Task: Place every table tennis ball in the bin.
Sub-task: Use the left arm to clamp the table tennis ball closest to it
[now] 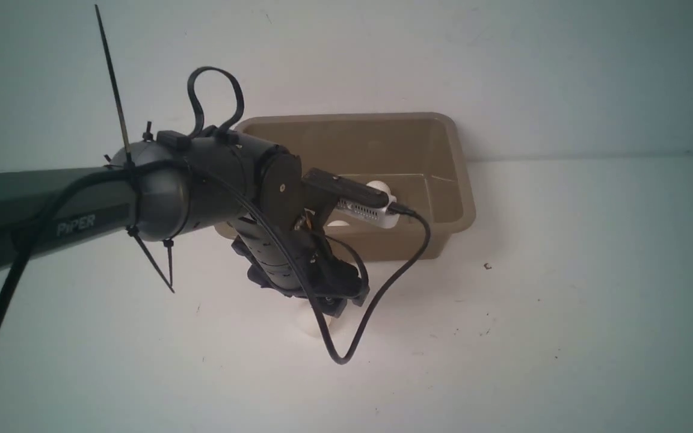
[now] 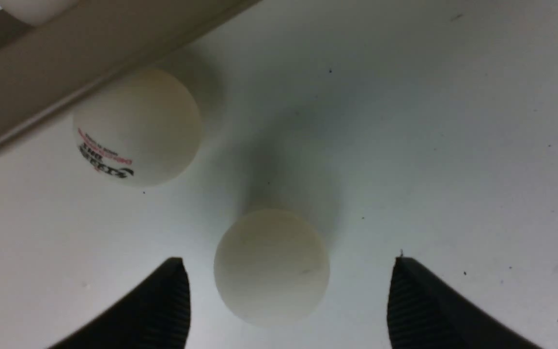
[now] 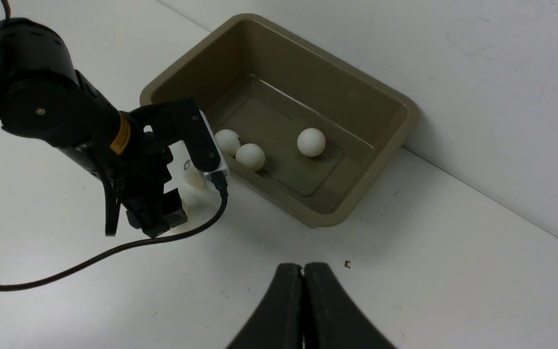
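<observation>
The left end effector (image 2: 288, 261) hangs low over the white bench (image 1: 563, 331), just in front of the bin (image 3: 317, 77). Its jaws are spread wide on either side of a plain ball (image 2: 271, 266) that sits on the bench between them, and a gap shows on both sides, so neither finger touches it. Beyond this one rests a printed ball (image 2: 136, 128), off-white with a small black and red logo, on the bench just beside the bin's outer wall and under its flared rim; whether it touches the wall cannot be told. The tan-brown bin stands at the back of the bench, by the white wall (image 1: 503, 60). Three balls lie inside it: a partly hidden ball (image 3: 227, 142) and a neighbour ball (image 3: 250, 156) close together along the long side nearest the left arm, and a lone ball (image 3: 311, 142) nearer the middle of the floor. The right end effector (image 3: 303, 269) is closed on nothing, jaws pressed together above bare bench, apart from the bin. A small dark speck (image 3: 348, 264) lies on the bench.
</observation>
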`<state>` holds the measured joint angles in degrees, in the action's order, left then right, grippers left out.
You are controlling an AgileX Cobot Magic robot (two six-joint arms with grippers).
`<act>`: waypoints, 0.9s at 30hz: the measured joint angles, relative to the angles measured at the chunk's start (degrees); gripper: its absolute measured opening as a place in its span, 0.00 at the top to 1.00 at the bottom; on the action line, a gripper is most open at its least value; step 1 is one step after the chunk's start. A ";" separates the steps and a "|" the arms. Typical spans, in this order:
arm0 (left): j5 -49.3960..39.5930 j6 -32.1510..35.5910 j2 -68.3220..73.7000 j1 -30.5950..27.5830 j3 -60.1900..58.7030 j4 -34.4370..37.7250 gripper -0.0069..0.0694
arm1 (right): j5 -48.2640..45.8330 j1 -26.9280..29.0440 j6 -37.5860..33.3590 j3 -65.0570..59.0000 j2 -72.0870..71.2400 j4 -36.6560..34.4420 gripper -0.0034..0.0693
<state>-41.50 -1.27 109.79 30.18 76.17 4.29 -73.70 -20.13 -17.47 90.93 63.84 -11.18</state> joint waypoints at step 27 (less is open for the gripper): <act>0.56 -0.10 5.55 0.00 0.10 -2.74 0.45 | 0.00 0.00 -0.11 0.00 0.00 -0.16 0.98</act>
<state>-40.94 -1.36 115.34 30.18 76.27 1.55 -73.70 -20.13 -17.58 90.93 63.84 -11.34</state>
